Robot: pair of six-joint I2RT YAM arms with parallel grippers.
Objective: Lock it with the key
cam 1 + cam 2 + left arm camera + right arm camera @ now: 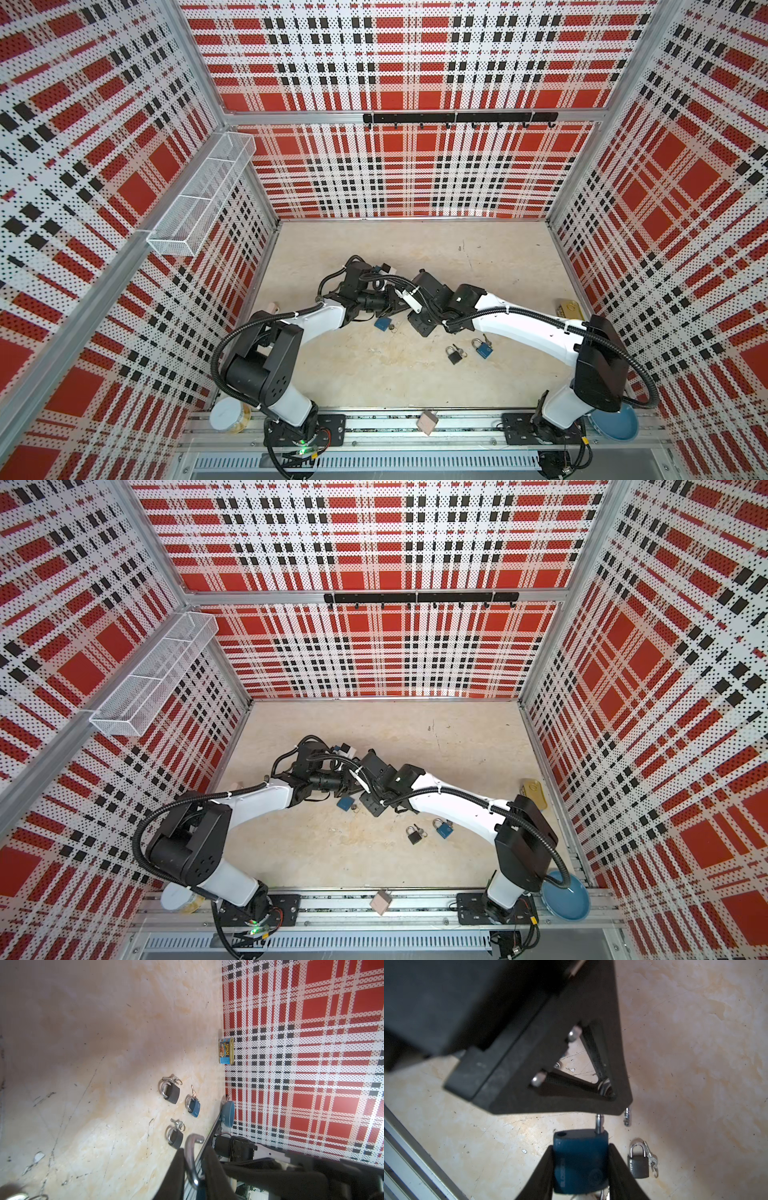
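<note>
"Two end effectors shared one blue padlock point(579, 1167)?"
"Yes. The right end effector point(580, 1146) clamped its body above the desk point(83, 1064); the left end effector point(194, 1151) stood part open around the shackle point(188, 1153). Its embossed lettering was unreadable, and keys point(601, 1194) hung beneath. Only a can point(226, 1050) by the wall read SPAM."

We see red, white and black plaid walls point(415, 62) around a scuffed beige desk point(415, 374). A white mesh basket point(199, 199) hangs on the left wall, a black hook rail point(457, 117) on the back.
</note>
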